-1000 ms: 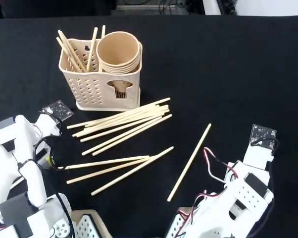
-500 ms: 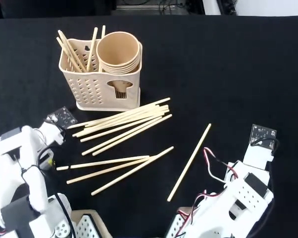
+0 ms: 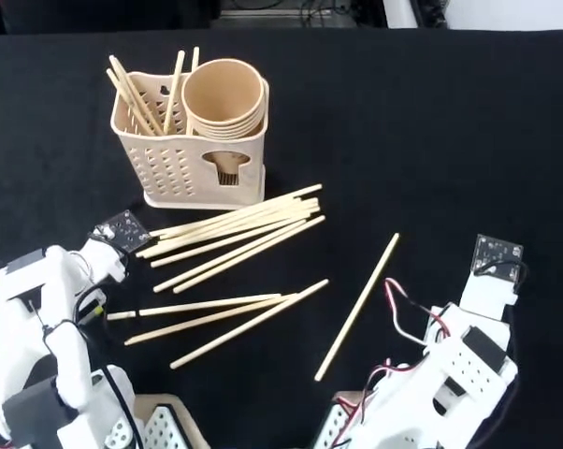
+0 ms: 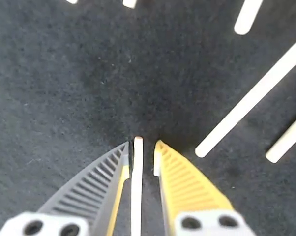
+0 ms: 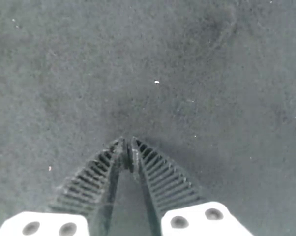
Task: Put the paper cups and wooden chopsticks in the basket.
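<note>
The perforated cream basket (image 3: 183, 173) stands at the back left. It holds stacked paper cups (image 3: 223, 94) and several upright chopsticks (image 3: 137, 98). In front of it lies a loose bundle of chopsticks (image 3: 235, 229). Closer to me are three more chopsticks (image 3: 207, 313), and a single chopstick (image 3: 358, 307) lies to the right. My left gripper (image 4: 142, 144) is down at the table, narrowly open. One thin chopstick (image 4: 136, 187) lies lengthwise between its fingers, against the grey one. In the high view that gripper (image 3: 94, 301) is at the left ends of the three sticks. My right gripper (image 5: 127, 145) is shut over bare cloth.
A black cloth (image 3: 431, 140) covers the table. The right arm (image 3: 469, 360) sits at the front right, away from the sticks. Ends of other chopsticks (image 4: 236, 118) lie close beside the left gripper.
The left arm has come down to the table, at the left ends of the three front chopsticks. The right arm has stayed still.
</note>
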Robot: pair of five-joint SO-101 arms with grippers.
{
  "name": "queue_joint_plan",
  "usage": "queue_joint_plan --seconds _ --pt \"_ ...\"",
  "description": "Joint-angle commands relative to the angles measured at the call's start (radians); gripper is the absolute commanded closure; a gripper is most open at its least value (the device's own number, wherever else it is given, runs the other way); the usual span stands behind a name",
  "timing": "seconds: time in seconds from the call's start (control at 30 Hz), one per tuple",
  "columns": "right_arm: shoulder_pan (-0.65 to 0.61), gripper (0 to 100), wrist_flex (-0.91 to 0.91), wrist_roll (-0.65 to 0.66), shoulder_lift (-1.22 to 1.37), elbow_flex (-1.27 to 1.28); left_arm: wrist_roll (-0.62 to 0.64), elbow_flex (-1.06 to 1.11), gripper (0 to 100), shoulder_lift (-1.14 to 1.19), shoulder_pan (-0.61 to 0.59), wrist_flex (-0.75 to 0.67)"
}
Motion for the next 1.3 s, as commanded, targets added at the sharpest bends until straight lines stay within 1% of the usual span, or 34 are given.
queue_joint_plan --seconds 0.0,0.13,0.27,0.4,0.47,0.57,0.63,0.7,0.73,0.8,0.9,0.97,1.1,1.2,1.27 --pt "-0.011 98.5 -0.012 0.003 -0.015 -0.005 -0.003 -0.001 91 -0.008 0.004 0.034" --pt "-0.011 98.5 -0.012 0.003 -0.015 -0.005 0.021 -0.065 91 -0.023 0.007 0.199" --pt "-0.011 98.5 -0.012 0.003 -0.015 -0.005 0.169 -0.137 91 -0.086 0.030 0.322" --pt "-0.011 98.5 -0.012 0.003 -0.015 -0.005 0.285 -0.177 97 -0.163 0.085 0.410" --pt "-0.011 98.5 -0.012 0.003 -0.015 -0.005 0.324 -0.183 97 -0.198 0.125 0.440" --pt "-0.009 98.5 -0.012 0.003 -0.015 -0.005 0.344 -0.176 97 -0.239 0.179 0.460" --pt "-0.009 98.5 -0.012 0.005 -0.015 -0.005 0.334 -0.171 97 -0.255 0.188 0.471" --pt "-0.009 98.5 -0.012 0.006 -0.015 -0.005 0.321 -0.154 94 -0.265 0.170 0.450" --pt "-0.009 98.5 -0.012 0.006 -0.015 -0.005 0.292 -0.150 92 -0.265 0.147 0.433" --pt "-0.009 98.5 -0.012 0.008 -0.015 -0.005 0.215 -0.137 88 -0.255 0.079 0.387" --pt "-0.009 98.5 -0.012 0.008 -0.015 -0.005 0.166 -0.094 84 -0.255 -0.007 0.295" --pt "-0.009 98.5 -0.012 0.008 -0.015 -0.005 0.157 -0.077 84 -0.255 -0.004 0.285" --pt "-0.009 98.5 -0.012 0.008 -0.015 -0.005 0.157 -0.047 84 -0.241 0.051 0.272" --pt "-0.009 98.5 -0.012 0.008 -0.015 -0.005 0.160 -0.036 84 -0.181 0.061 0.193" --pt "-0.009 98.5 -0.012 0.008 -0.015 -0.005 0.157 -0.053 84 -0.107 0.048 0.169"
